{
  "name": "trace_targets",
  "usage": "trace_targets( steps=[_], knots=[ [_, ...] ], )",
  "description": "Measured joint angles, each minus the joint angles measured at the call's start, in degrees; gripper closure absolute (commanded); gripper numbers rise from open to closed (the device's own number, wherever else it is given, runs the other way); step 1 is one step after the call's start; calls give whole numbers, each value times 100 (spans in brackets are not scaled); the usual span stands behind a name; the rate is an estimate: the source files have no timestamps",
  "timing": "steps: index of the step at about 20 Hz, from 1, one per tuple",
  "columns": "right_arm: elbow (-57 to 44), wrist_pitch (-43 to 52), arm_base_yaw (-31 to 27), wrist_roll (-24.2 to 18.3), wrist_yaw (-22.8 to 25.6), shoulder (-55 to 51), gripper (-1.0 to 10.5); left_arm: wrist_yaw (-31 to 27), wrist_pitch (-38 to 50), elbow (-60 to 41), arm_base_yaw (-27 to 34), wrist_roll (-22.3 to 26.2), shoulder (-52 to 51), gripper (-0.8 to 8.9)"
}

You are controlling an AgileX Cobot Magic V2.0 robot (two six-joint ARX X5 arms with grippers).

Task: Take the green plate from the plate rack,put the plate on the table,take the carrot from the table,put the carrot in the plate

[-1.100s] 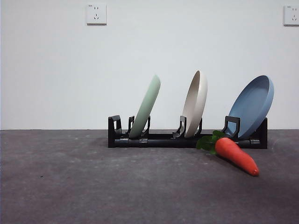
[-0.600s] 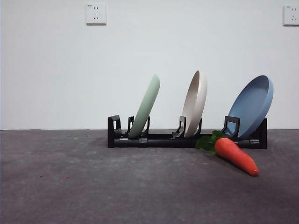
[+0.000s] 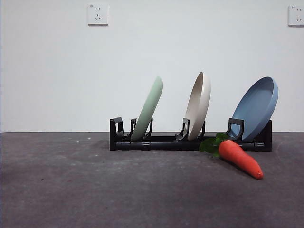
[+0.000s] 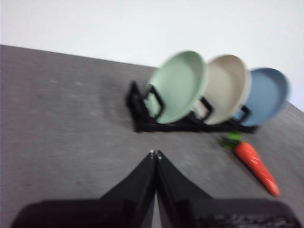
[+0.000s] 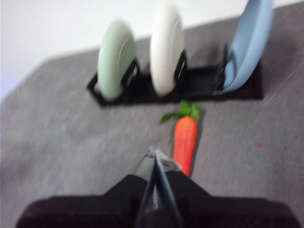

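Note:
The green plate [image 3: 147,109] stands on edge in the left slot of the black plate rack [image 3: 161,141], leaning right. It also shows in the left wrist view [image 4: 179,86] and the right wrist view [image 5: 115,59]. The carrot [image 3: 240,158] lies on the table [image 3: 95,190] in front of the rack's right end, leaves toward the rack. My left gripper [image 4: 155,154] is shut and empty, well short of the rack. My right gripper [image 5: 153,153] is shut and empty, well short of the carrot [image 5: 185,142]. Neither gripper shows in the front view.
A cream-white plate [image 3: 199,106] stands in the rack's middle slot and a blue plate [image 3: 256,108] leans in the right slot. A white wall with two sockets [image 3: 98,14] rises behind the table.

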Motion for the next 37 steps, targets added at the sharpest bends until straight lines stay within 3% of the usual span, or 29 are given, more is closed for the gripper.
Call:
trace_targets(
  steps=[5,11,15,16,18,19,30,35,37],
  knots=[
    [1019,-1255,2,-758,-337,835,958,804,-702,728,0,446,640,821],
    [1862,-2577,4,-1598,-1244,1572,958,1624,-1912,1515,0,1333,1150,821],
    [1878,-2730,4,-1768,-1325,1635,924,1685,-2149,1646,0,1631,1161,788],
    [1878,-2730,4,-1790,-1325,1639,811,1679,-2159,1646,0,1650,1165,652],
    [1878,-2730,4,-1803,-1325,1639,504,1644,-2170,1646,0,1646,1172,288],
    [1878,-2730,4,-1803,-1325,1639,369,1600,-2170,1646,0,1624,1174,215],
    [1880,-2728,4,-1759,-1333,1670,348,1539,-1768,1937,-44,1580,1563,216],
    [1880,-2728,4,-1757,-1333,1670,348,1471,-916,2323,-566,1381,2378,216],
    [1880,-2728,4,-1757,-1333,1670,348,1128,-673,2588,-931,1342,2865,216]
  ],
)
